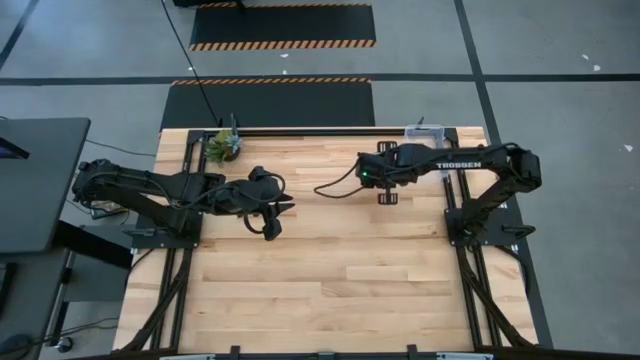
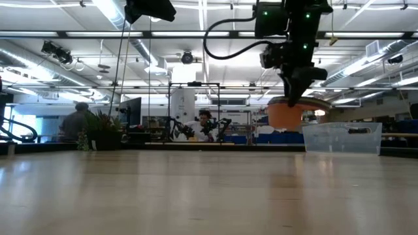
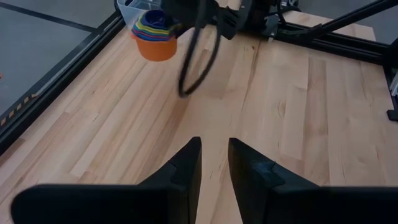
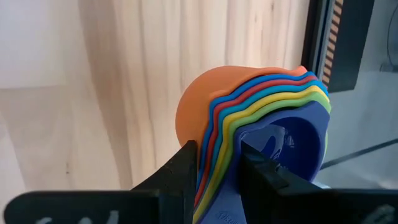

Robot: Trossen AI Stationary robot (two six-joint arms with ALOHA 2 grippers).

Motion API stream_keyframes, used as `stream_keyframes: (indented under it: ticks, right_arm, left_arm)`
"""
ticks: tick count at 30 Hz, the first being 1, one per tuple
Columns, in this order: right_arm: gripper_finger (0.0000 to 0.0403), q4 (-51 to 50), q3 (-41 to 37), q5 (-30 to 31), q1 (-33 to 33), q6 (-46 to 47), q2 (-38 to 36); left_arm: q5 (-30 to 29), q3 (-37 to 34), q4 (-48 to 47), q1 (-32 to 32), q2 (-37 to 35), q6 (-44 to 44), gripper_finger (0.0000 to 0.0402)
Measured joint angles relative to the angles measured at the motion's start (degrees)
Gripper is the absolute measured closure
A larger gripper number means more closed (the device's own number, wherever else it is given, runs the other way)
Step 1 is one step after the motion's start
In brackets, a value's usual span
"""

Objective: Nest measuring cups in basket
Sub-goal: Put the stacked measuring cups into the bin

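Observation:
The measuring cups are nested into one stack, orange outermost, then blue, red, light blue, yellow, green, and dark blue innermost (image 4: 261,112). The stack hangs in the air at my right gripper (image 4: 217,165), which is shut on it over the table's far right part, next to the clear basket (image 2: 341,137). The left wrist view shows the stack (image 3: 154,34) just in front of the basket (image 3: 134,7). In the low view the orange cup (image 2: 287,114) is clear of the table. My left gripper (image 3: 214,162) hovers open over the table's left middle, touching nothing. My right gripper pinches the stacked flat handles (image 4: 214,155) of the nested cups between its two fingers. It comes from above, pointing down (image 2: 294,91). The whole stack is lifted clear of the table, its bowls beyond the fingertips and tilted, with the dark blue inside (image 4: 292,134) showing.
A small potted plant (image 1: 224,146) stands at the table's far left edge. The basket (image 1: 430,131) sits at the far right corner against the frame rail. A black cable (image 3: 196,59) loops from the right arm. Bare wood (image 1: 330,270) fills the near half.

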Motion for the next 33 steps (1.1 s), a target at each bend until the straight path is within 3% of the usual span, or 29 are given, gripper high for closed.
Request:
stream_keyframes:
  ticks: [33]
  right_arm:
    - [0.0302, -0.2, 0.1, 0.0, -12.2, 0.4, 0.0]
  left_arm:
    - [0.0, 0.0, 0.0, 0.0, 0.0, 0.0, 0.0315]
